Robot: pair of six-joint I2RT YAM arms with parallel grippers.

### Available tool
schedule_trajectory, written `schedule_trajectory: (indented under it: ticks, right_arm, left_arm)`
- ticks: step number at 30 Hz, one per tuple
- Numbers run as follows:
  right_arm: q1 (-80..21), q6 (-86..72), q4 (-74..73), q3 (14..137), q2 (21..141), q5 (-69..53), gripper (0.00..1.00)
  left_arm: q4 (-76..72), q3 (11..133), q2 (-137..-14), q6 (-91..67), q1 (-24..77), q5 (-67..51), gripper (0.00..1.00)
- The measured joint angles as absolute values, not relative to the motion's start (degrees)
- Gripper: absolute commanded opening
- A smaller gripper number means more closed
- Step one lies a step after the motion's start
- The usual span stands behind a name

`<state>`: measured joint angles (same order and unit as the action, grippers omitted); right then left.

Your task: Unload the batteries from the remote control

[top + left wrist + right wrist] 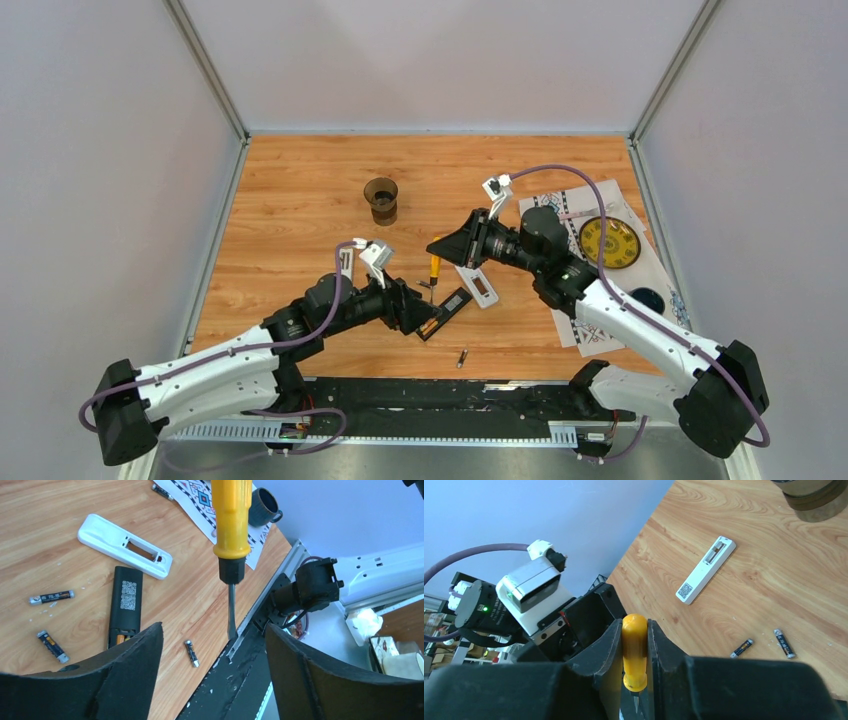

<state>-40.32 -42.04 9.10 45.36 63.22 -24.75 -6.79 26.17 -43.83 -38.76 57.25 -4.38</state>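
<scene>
A black remote (452, 306) lies face down on the table with its battery bay open; an orange battery (120, 639) still shows inside the bay. A white remote (478, 285) with an open slot lies beside it. Loose dark batteries lie on the wood (51, 597), (52, 646), (191, 653); one shows in the top view (462, 357). My left gripper (418, 316) is open and empty high above the table, at the screwdriver's blade. My right gripper (634, 622) is shut on a yellow-handled screwdriver (634, 652), blade down between the left gripper's open fingers.
A brown cup (381, 200) stands at the back centre. A patterned paper mat (585, 330) on the right carries a yellow disc (610, 242) and a dark mug (648, 298). The black base rail (430, 395) runs along the near edge.
</scene>
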Motion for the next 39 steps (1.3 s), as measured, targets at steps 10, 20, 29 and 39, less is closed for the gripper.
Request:
schedule_trajectory:
  ticks: [10,20,29,39]
  right_arm:
    - [-40.71,-43.2,11.7,45.36,63.22,-27.97,0.02]
    - [-40.77,-43.66,12.62,46.04,63.13,-29.21,0.61]
    - [-40.64,-42.54,9.26,50.19,62.08,-30.65,1.0]
    - [-40.25,-39.22,7.4,54.15,62.37,-39.13,0.68]
  left_arm:
    - [-13.39,26.87,-47.97,-40.51,55.72,-9.21,0.01]
    - [-9.87,27.97,-45.54,-39.66,55.05,-9.78,0.0]
    - [4.23,34.81,-42.72,-32.67,54.65,-8.49,0.0]
    - [14.87,40.12,-42.02,-24.97,54.65,-10.52,0.0]
